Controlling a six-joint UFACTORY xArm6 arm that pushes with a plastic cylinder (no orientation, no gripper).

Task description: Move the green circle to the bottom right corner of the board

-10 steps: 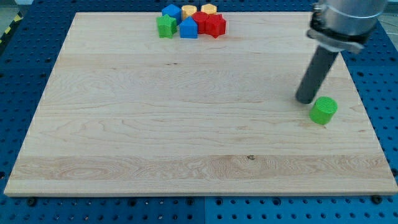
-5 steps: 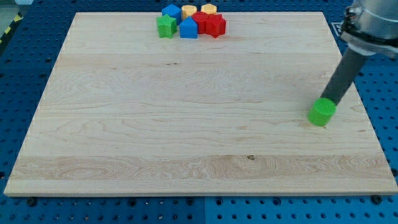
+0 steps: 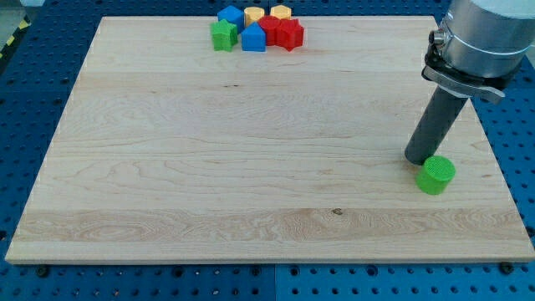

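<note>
step: pushing the green circle [image 3: 436, 176] toward the desk's [image 3: 251, 167] bottom right corner; judged partway, the circle sits on the view's right side, above the corner and a bit left of it.
tip: rod's lower end [image 3: 417, 160] is down on the desk, touching or just beside the circle's upper-left edge.
jaws: none on this arm, only a straight rod, nothing gripped.
next move: likely push down and slightly right from the contact side; keep the tip behind the circle's centre so it doesn't roll off sideways.
other blocks: cluster at the view's top, well apart — green block [image 3: 223, 35], blue blocks [image 3: 253, 38], red blocks [image 3: 282, 33], yellow blocks [image 3: 280, 12].
</note>
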